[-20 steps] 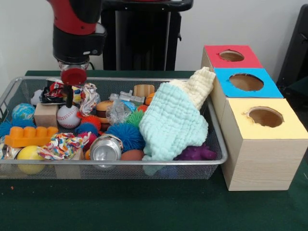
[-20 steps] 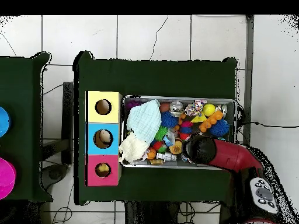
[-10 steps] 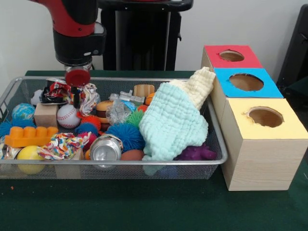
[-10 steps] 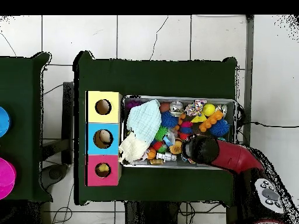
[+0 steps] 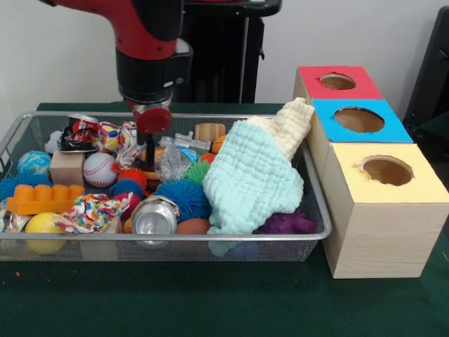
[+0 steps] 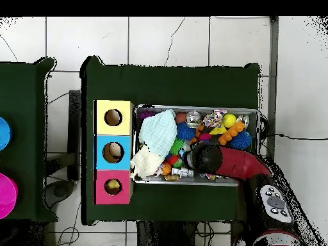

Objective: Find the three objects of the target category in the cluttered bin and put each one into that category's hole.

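The gripper (image 5: 148,144), having slid rightward from the baseball (image 5: 99,170), is now hanging over the burger toy (image 5: 150,160) mid-bin (image 5: 309,175), fingers' state indiscernible, still searching.

Sawyer arm (image 5: 144,28): glossy red shell over a black cylindrical wrist section, ending in a round red cap (image 5: 153,120); grey button panel (image 6: 275,200) near the base.

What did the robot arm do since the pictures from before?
The gripper slid sideways over the wire bin, away from the baseball and toward the pale green cloth. It now hangs low over the toy hamburger. It grabbed nothing. The toys, cloth and three boxes stayed put.
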Tool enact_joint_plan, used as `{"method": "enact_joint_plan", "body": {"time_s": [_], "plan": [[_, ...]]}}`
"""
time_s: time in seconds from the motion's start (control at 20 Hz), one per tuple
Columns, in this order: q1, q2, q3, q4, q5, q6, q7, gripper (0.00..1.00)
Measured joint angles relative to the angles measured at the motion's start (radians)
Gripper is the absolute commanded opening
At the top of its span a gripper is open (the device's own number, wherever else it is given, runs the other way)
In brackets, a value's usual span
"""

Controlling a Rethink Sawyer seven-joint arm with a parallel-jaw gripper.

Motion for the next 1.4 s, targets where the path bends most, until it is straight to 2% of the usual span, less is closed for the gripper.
{"method": "enact_joint_plan", "body": {"time_s": [0.4, 0.8, 1.4], "plan": [[0.032, -0.005, 0.035, -0.005, 0.019, 0.015, 0.000, 1.00], [0.018, -0.021, 0.077, -0.005, 0.065, 0.015, 0.000, 1.00], [0.039, -0.022, 0.073, -0.023, 0.055, 0.015, 0.000, 1.00]]}}
